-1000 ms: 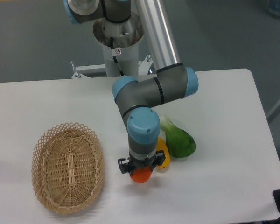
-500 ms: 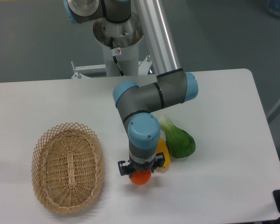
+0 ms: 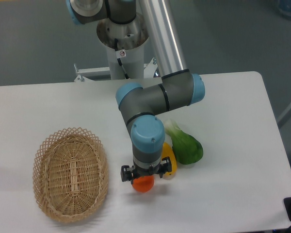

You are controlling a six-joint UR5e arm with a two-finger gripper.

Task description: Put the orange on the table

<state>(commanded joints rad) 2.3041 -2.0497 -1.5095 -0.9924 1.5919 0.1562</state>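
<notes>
From the one camera looking down over the bench, the arm folds at its grey elbow and points its blue-capped wrist straight down, so the pincer hangs over the near middle of the table. Its two black fingers stick out to either side of the orange, and the fruit sits between them, the pincer opening to let it go. Only the lower half of the orange shows below the wrist; whether it touches the tabletop or hangs just above it I cannot tell, though a faint shadow lies close underneath it. Just behind the pincer and a little to its right, a yellow fruit peeks out from behind the wrist, partly hidden by it, and appears to lie just beside the orange. Past that, further to the right, a leafy green vegetable with a pale stalk end rests on the table against the yellow fruit. Off to the left of the pincer, apart from it, stands an oval wicker basket with an open-weave rim. Far behind the pincer, beyond the table's back edge, the arm's metal base column rises from the grey floor.
</notes>
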